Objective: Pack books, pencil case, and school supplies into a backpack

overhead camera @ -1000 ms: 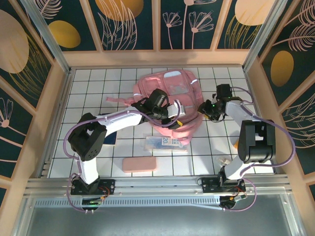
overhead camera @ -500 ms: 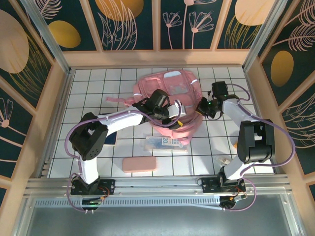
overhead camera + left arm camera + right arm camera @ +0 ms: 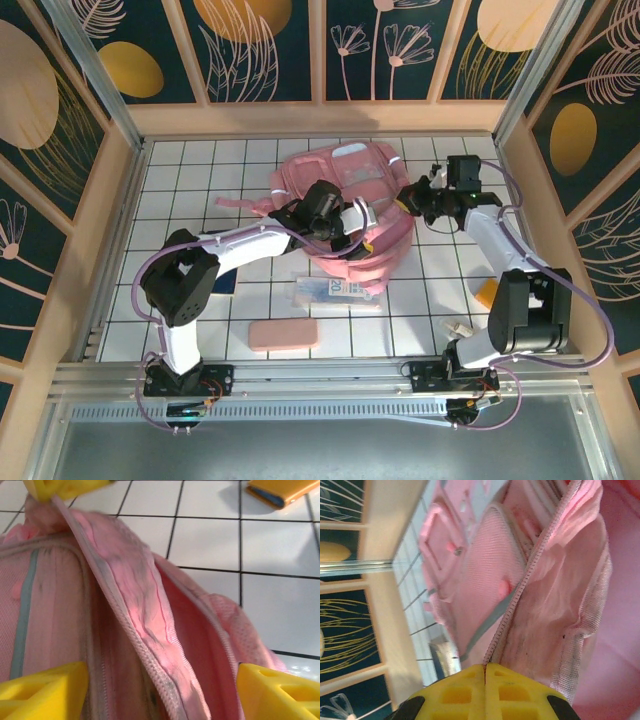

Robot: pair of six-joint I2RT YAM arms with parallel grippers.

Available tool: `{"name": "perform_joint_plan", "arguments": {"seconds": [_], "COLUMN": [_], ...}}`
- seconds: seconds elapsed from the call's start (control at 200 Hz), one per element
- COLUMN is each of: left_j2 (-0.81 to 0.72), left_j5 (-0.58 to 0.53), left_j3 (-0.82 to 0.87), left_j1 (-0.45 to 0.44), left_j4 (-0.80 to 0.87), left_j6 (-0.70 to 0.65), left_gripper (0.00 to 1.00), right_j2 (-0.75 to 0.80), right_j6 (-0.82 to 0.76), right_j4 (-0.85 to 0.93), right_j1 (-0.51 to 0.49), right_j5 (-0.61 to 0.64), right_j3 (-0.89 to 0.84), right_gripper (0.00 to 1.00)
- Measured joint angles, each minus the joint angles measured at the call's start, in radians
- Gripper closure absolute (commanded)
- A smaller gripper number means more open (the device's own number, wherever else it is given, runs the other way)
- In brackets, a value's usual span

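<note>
Trouble could start at the pink backpack (image 3: 345,195), lying in the middle of the surface (image 3: 425,295) with its mouth open. Right tool (image 3: 485,669) pinches just the thin zipper edge (image 3: 520,595), which could slip free and flop shut. Left tool (image 3: 160,692) hangs spread over the mouth and could snag cloth.

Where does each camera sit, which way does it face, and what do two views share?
Top external: above and behind the arms, facing down on the table; both arms show.
Left wrist: over the open backpack, facing down; left gripper fingers spread.
Right wrist: faces along the backpack's zip; right gripper shut on it.
Shared: the backpack's zip.
</note>
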State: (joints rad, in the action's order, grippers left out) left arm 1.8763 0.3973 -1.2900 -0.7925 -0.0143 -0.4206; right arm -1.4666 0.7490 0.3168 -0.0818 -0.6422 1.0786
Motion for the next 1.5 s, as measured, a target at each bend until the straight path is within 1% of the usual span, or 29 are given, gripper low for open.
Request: {"name": "perform_joint_plan", "arguments": {"seconds": [0.145,0.19,0.21,0.295,0.315,0.335,0.35,0.355,0.36,0.505,0.611,0.686,0.761,0.841,0.896,0.966,1.031,1.146,1.161,1.196,1.221,1.231,1.281,1.286,1.301,1.376,1.501], "left_j2": [-0.011,-0.013,-0.014,-0.016,-0.017,-0.017,-0.018,-0.018,-0.018,-0.032,-0.048,-0.055,-0.060,-0.060,-0.060,-0.060,-0.064,-0.068,-0.069,-0.071,-0.074,-0.075,-0.082,-0.083,-0.086,-0.092,-0.092], "left_j5": [-0.081,-0.100,-0.110,-0.156,-0.167,-0.182,-0.189,-0.193,-0.200,-0.350,-0.459,-0.512,-0.545,-0.587,-0.620,-0.663,-0.695,-0.717,-0.717,-0.712,-0.706,-0.702,-0.682,-0.680,-0.674,-0.650,-0.621], "left_j3": [0.006,0.006,0.006,0.006,0.006,0.006,0.006,0.006,0.006,0.007,0.017,0.017,0.017,0.017,0.017,0.022,0.036,0.050,0.050,0.051,0.055,0.056,0.069,0.071,0.076,0.101,0.126], "left_j1": [0.000,0.000,0.000,0.000,0.001,0.002,0.002,0.002,0.002,0.004,0.006,0.006,0.006,0.005,0.006,0.008,0.009,0.012,0.012,0.013,0.014,0.014,0.016,0.016,0.017,0.018,0.018], "left_j4": [-0.016,-0.021,-0.024,-0.034,-0.038,-0.040,-0.042,-0.042,-0.042,-0.063,-0.100,-0.117,-0.126,-0.150,-0.190,-0.258,-0.332,-0.423,-0.431,-0.447,-0.457,-0.461,-0.481,-0.485,-0.491,-0.516,-0.529], "left_j6": [0.000,0.000,-0.001,0.001,-0.011,-0.008,-0.014,-0.013,-0.012,-0.049,-0.106,-0.163,-0.228,-0.300,-0.348,-0.410,-0.485,-0.603,-0.615,-0.647,-0.671,-0.680,-0.719,-0.723,-0.733,-0.766,-0.808], "left_gripper": [0.23,0.27,0.31,0.59,0.69,0.83,0.96,0.99,1.00,1.00,1.00,1.00,1.00,1.00,1.00,1.00,1.00,1.00,1.00,1.00,1.00,1.00,1.00,1.00,1.00,1.00,1.00], "right_j2": [0.018,0.025,0.028,0.045,0.048,0.053,0.056,0.057,0.058,0.087,0.138,0.174,0.200,0.217,0.230,0.253,0.280,0.352,0.362,0.387,0.402,0.408,0.429,0.430,0.433,0.422,0.340], "right_j6": [0.085,0.113,0.123,0.170,0.175,0.179,0.183,0.183,0.182,0.151,0.101,0.059,0.012,-0.067,-0.132,-0.230,-0.332,-0.558,-0.590,-0.673,-0.729,-0.752,-0.856,-0.866,-0.893,-1.059,-1.299], "right_j4": [-0.059,-0.079,-0.090,-0.134,-0.143,-0.151,-0.157,-0.157,-0.158,-0.171,-0.222,-0.262,-0.288,-0.290,-0.287,-0.288,-0.309,-0.419,-0.438,-0.492,-0.528,-0.544,-0.629,-0.636,-0.659,-0.737,-0.770], "right_j1": [0.001,0.002,0.002,0.004,0.005,0.005,0.006,0.006,0.006,0.009,0.004,-0.009,-0.026,-0.040,-0.045,-0.047,-0.050,-0.089,-0.097,-0.122,-0.135,-0.142,-0.159,-0.159,-0.161,-0.158,-0.154], "right_j5": [-0.038,-0.044,-0.046,-0.052,-0.052,-0.051,-0.051,-0.051,-0.050,-0.017,0.003,0.015,0.030,0.060,0.092,0.124,0.130,0.161,0.168,0.183,0.189,0.193,0.206,0.206,0.209,0.228,0.238], "right_j3": [0.000,0.000,0.000,-0.002,-0.003,-0.005,-0.007,-0.007,-0.008,-0.044,-0.139,-0.216,-0.269,-0.295,-0.302,-0.306,-0.317,-0.392,-0.406,-0.451,-0.481,-0.495,-0.558,-0.562,-0.578,-0.622,-0.582], "right_gripper": [1.00,1.00,1.00,1.00,1.00,1.00,1.00,1.00,1.00,1.00,1.00,1.00,0.89,0.83,0.76,0.70,0.67,0.59,0.58,0.50,0.48,0.45,0.42,0.40,0.38,0.38,0.37]}}
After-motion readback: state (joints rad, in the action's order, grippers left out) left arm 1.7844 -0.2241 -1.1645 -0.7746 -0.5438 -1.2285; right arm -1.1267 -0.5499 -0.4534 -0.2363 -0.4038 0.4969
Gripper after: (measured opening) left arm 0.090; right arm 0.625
